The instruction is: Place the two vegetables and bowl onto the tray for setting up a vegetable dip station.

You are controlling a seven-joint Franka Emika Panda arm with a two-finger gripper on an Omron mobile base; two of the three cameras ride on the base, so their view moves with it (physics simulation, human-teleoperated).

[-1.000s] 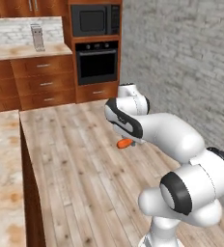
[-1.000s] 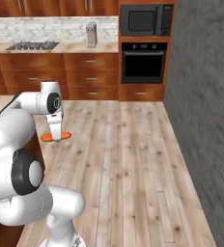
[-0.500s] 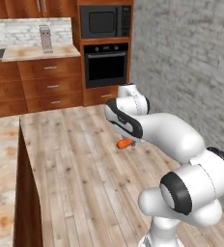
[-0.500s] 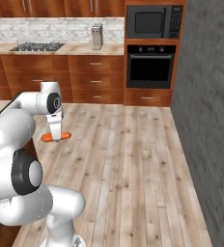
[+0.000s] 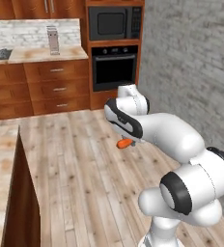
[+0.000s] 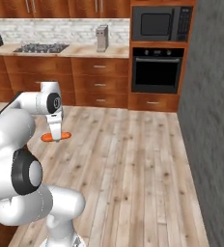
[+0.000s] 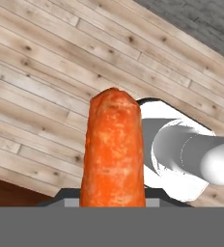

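1. Clearly, the small tapered orange carrot (image 6: 56,137) sits clamped in the gripper (image 6: 56,136), its fingers closed on it.
2. Lying level, the carrot hangs above the pale wooden plank floor (image 6: 133,159), at centre-left of the right base view.

The orange carrot (image 6: 55,137) hangs crosswise in the gripper (image 6: 56,136), high above the wooden floor.

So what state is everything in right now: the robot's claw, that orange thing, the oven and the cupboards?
gripper: shut on the carrot, held up over the wood floor.
carrot: lifted, lying crosswise in the gripper, touching nothing else.
oven: door shut.
microwave: door shut.
drawers: all pushed in.
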